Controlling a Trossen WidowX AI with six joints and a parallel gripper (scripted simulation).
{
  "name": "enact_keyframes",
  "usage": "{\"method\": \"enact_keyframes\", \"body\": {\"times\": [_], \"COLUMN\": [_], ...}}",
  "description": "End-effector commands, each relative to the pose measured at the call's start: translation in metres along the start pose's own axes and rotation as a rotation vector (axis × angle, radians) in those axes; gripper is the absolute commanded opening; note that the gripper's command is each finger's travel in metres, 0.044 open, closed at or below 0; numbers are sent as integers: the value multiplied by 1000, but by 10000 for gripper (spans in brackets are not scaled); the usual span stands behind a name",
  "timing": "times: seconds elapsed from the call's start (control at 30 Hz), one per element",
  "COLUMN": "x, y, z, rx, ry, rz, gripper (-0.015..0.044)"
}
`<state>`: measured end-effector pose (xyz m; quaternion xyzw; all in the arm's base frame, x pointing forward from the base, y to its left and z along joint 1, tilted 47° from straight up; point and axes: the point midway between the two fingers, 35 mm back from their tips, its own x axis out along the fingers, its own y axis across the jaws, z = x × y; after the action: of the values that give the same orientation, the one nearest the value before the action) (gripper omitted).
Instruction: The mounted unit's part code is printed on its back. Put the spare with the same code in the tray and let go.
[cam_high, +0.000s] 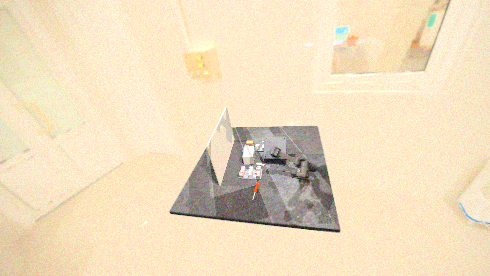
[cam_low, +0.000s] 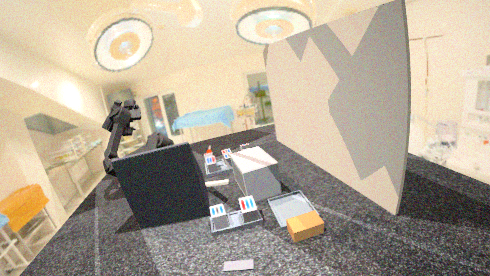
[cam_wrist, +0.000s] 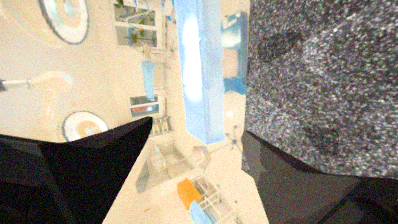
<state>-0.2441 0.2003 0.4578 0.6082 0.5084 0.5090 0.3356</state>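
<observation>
standing raised at the left of the exterior view, the arm (cam_low: 116, 135) carries its gripper (cam_low: 126, 111) high behind a dark upright panel (cam_low: 159, 187), with the fingers spread wide and nothing between them. right of the panel, on the dark speckled tabletop (cam_low: 400, 235), two holders of small spares with red and blue stripes stand: a far pair (cam_low: 216, 159) and a near pair (cam_low: 232, 206). between them sits the grey mounted unit (cam_low: 256, 172), its back turned toward a big upright board (cam_low: 345, 105). the shallow tray (cam_low: 292, 206) lies just right of the near spares, an orange block (cam_low: 305, 226) touching its front corner. the code on the unit cannot be read here, so the main risk is choosing the wrong spare; the stripes look alike. reaching over the panel could also knock it or tip a holder.
</observation>
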Motion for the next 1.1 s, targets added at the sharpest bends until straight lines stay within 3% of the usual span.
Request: {"method": "enact_keyframes", "body": {"times": [0.0,0.2,0.37,0.73,1.07], "x": [0,0,-1,-29,-76], "y": [0,3,70,202,255], "z": [0,1,37,169,310], "rx": [0,12,330,1108,1749], "ry": [0,-1,-20,-14,-10], "rz": [0,4,110,427,777], "gripper": [426,440,440,440,440]}}
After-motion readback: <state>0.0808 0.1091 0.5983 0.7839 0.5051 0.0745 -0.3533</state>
